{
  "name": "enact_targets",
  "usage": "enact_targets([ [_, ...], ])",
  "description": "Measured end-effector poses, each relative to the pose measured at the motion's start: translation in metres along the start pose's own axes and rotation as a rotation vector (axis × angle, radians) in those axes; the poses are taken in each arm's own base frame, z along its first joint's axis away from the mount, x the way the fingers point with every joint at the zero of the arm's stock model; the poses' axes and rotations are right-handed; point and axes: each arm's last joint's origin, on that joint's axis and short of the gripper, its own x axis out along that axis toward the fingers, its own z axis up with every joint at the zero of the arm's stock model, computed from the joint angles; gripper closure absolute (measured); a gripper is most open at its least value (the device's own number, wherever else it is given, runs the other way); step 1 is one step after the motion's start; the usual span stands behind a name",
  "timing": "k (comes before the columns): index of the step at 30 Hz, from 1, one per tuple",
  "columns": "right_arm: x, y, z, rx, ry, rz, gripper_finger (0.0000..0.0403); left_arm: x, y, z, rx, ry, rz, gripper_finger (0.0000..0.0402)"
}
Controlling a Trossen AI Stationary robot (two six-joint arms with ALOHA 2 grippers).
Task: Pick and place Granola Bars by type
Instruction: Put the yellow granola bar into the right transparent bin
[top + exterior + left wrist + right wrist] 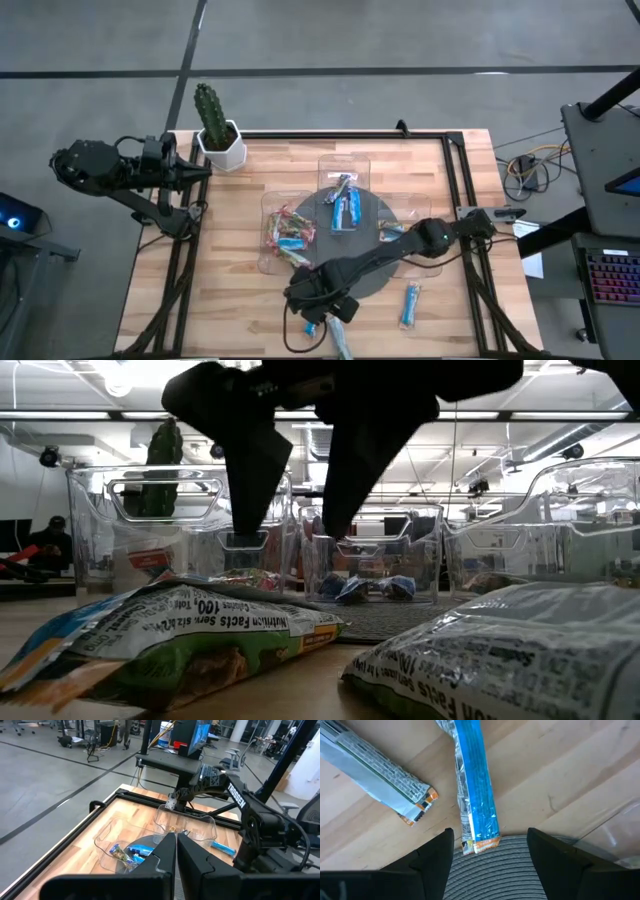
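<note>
Two arms over a wooden counter. The left gripper waits by the potted cactus, jaws pressed together. The right gripper hangs, jaws spread, straddling the near end of a blue granola bar lying at the counter's front edge, just off the round grey mat. Its long axis runs straight away from the jaws. Looks light, crinkly, slippery, so I'd pinch across the middle, not the flimsy sealed end.

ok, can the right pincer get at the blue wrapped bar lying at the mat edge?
Probably yes: the right pincer hangs open right over the blue wrapped bar, nothing between.
</note>
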Motion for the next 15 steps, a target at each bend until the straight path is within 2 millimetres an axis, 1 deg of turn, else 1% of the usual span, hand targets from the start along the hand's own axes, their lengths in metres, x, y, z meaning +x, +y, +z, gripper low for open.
enact_targets([
  [4, 0.000, 0.004, 0.002, -0.008, 0.002, 0.007, 0.0166, 0.000, 0.000, -0.001, 0.003, 0.005, 0.002, 0.0402],
  [12, -0.005, 0.023, 0.012, -0.020, -0.008, 0.014, 0.0158, 0.000, 0.001, -0.002, 0.015, 0.014, 0.029, 0.0402],
  [15, -0.005, 0.025, 0.013, -0.019, -0.005, 0.015, 0.0160, 0.000, 0.002, -0.002, 0.015, 0.014, 0.032, 0.0402],
])
